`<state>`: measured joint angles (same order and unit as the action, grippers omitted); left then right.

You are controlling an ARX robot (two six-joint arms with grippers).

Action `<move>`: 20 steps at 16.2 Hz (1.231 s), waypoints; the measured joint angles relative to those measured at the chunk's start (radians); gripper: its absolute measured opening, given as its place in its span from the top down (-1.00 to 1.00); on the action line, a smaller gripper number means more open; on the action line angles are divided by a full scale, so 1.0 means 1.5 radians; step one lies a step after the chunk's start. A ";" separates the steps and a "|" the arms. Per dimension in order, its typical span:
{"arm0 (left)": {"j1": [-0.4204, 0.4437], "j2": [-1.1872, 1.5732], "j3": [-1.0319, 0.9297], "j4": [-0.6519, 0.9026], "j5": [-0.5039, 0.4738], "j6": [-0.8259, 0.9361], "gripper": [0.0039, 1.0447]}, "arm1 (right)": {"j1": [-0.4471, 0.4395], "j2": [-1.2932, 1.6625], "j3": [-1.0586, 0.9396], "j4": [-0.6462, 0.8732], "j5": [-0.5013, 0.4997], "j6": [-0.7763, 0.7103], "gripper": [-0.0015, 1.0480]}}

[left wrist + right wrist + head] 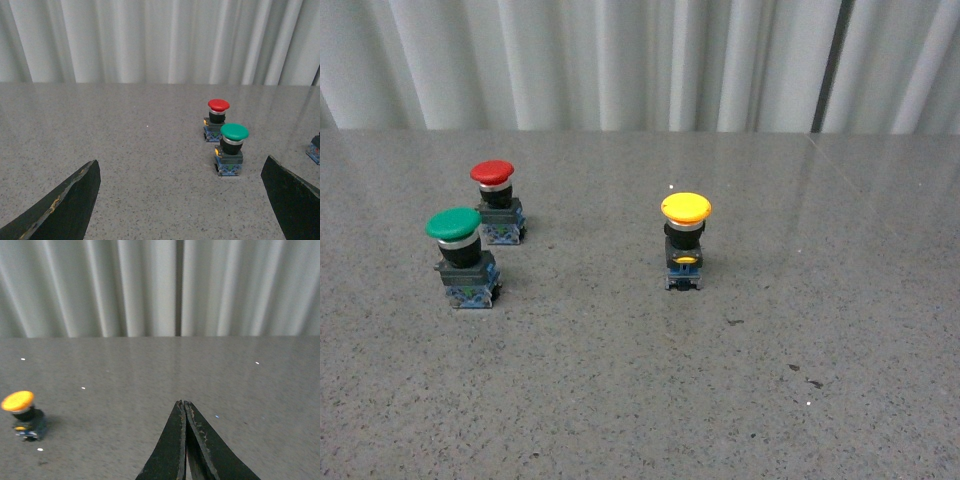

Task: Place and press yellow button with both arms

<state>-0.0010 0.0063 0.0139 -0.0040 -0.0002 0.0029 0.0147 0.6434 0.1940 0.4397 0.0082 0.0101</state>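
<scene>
The yellow button [685,240] stands upright near the middle of the grey table, yellow cap on top and blue base below. Neither arm shows in the front view. The right wrist view has the yellow button [22,412] far off to one side of my right gripper [183,402]. That gripper is shut with nothing in it, its tips pressed together above the tabletop. My left gripper [182,160] is open and empty, its two black fingers [65,205] wide apart over bare table. It is well short of any switch.
A red-capped switch [495,200] and a green-capped switch [463,258] stand close together at the table's left. In the left wrist view the green one [231,150] sits ahead, the red one [217,117] just behind it. A pale pleated curtain [620,60] closes the far edge.
</scene>
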 joint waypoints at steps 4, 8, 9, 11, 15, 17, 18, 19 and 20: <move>0.000 0.000 0.000 0.000 0.000 0.000 -0.88 | -0.010 -0.047 -0.035 -0.006 -0.006 -0.002 0.97; 0.000 0.000 0.000 0.000 0.000 0.000 -0.88 | -0.010 -0.099 -0.066 -0.031 -0.006 -0.002 0.97; 0.000 0.000 0.000 0.000 0.000 0.000 -0.88 | -0.010 -0.111 -0.072 -0.036 -0.006 -0.002 0.97; 0.000 0.000 0.000 0.000 0.000 0.000 -0.88 | -0.010 -0.193 -0.100 -0.089 -0.006 -0.002 0.97; 0.000 0.000 0.000 0.000 0.000 0.000 -0.88 | -0.010 -0.239 -0.122 -0.105 -0.006 -0.003 0.97; 0.000 0.000 0.000 0.000 0.000 0.000 -0.88 | -0.010 -0.271 -0.122 -0.131 -0.006 -0.003 0.97; 0.000 0.000 0.000 0.000 0.000 0.000 -0.88 | -0.010 -0.280 -0.122 -0.144 -0.006 -0.003 0.97; 0.000 0.000 0.000 0.000 0.000 0.000 -0.88 | -0.010 -0.291 -0.122 -0.155 -0.006 -0.003 0.97; 0.000 0.000 0.000 0.000 0.000 0.000 -0.88 | -0.010 -0.301 -0.122 -0.165 -0.006 -0.003 0.97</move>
<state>-0.0010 0.0063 0.0139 -0.0040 -0.0002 0.0029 -0.0002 0.1913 0.0116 0.1925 -0.0006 0.0063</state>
